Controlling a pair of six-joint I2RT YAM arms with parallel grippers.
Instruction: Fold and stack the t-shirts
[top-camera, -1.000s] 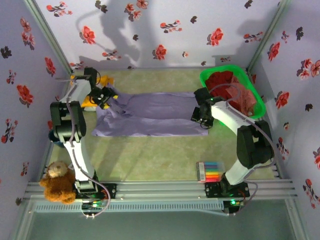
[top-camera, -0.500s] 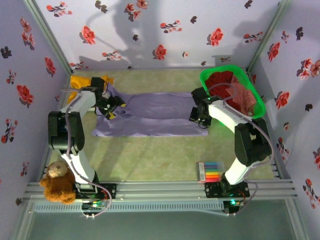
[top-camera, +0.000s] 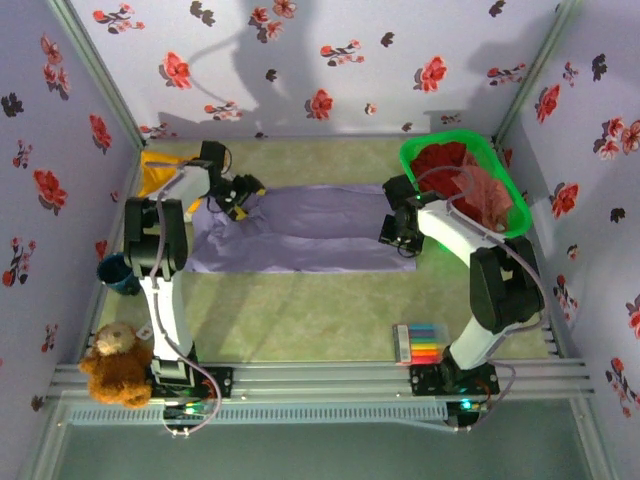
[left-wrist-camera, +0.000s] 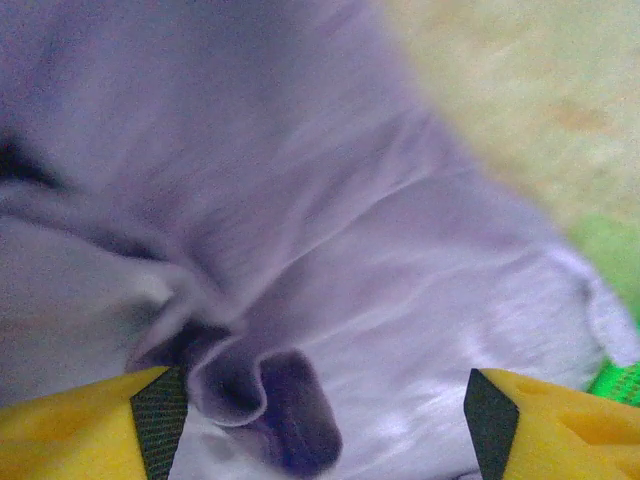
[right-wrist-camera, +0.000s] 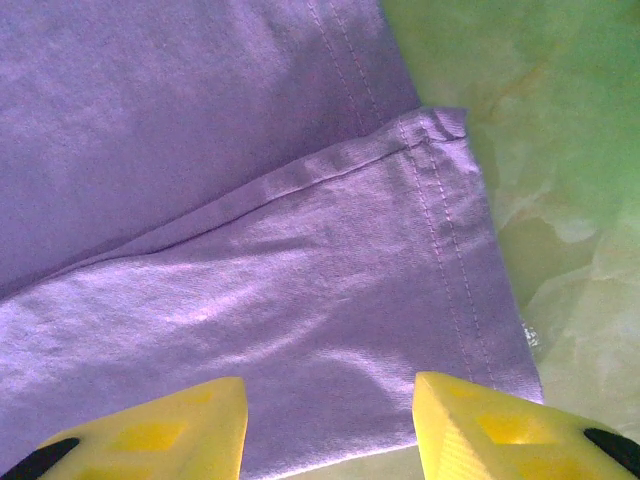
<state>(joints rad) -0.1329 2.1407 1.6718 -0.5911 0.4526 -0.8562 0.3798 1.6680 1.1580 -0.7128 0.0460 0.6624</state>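
Note:
A lavender-purple t-shirt (top-camera: 300, 228) lies spread flat across the middle of the table. My left gripper (top-camera: 240, 195) hovers over its back left part, open; in the left wrist view its yellow fingers (left-wrist-camera: 90, 425) stand wide apart above a curled fold of the cloth (left-wrist-camera: 270, 400). My right gripper (top-camera: 397, 232) is over the shirt's right end, open, with the stitched hem corner (right-wrist-camera: 440, 130) ahead of its fingers (right-wrist-camera: 500, 430). A mustard-yellow t-shirt (top-camera: 160, 165) lies at the back left. Dark red (top-camera: 440, 160) and salmon-pink (top-camera: 485, 195) t-shirts are in the basket.
The green plastic basket (top-camera: 420, 150) stands at the back right, just beyond the right arm. A box of coloured markers (top-camera: 420, 343) lies near the front right. A teddy bear (top-camera: 115, 365) and a blue cup (top-camera: 118, 272) sit at the left edge. Flowered walls enclose the table.
My left gripper has swung from the shirt's left edge toward the right, over the shirt's back left part. The right arm has barely moved.

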